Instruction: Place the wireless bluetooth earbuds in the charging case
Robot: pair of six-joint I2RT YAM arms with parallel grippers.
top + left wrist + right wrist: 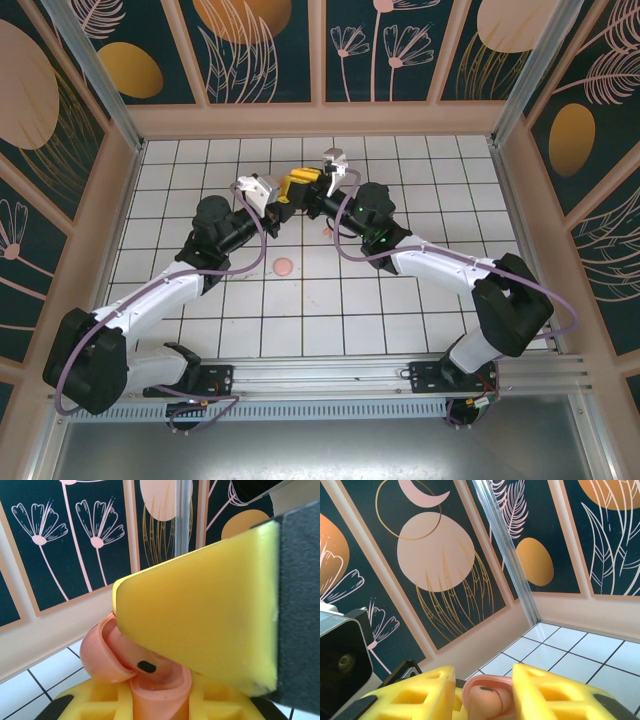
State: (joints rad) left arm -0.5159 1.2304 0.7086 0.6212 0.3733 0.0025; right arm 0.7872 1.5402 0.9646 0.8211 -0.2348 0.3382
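Note:
Above the far middle of the table, both grippers meet at the coral-pink charging case (107, 655). My left gripper (297, 186) is shut on it, its yellow fingers (200, 610) clamping the body, and the lid stands open. A coral earbud (128, 654) with a black oval spot lies in the case's well. In the right wrist view the same earbud (487, 702) sits inside the case rim (480, 681), between the fingers (415, 695) of my right gripper (484, 695). These stand apart, with a gap on the left side. A small coral earbud-sized piece (327, 231) lies on the tiles below the grippers.
A round coral-pink disc (284, 266) lies on the white grid tiles (420, 330) nearer the arms. Patterned walls with peach frames (320, 118) close in the back and sides. The left wrist's black camera housing (340, 662) sits close beside the right fingers.

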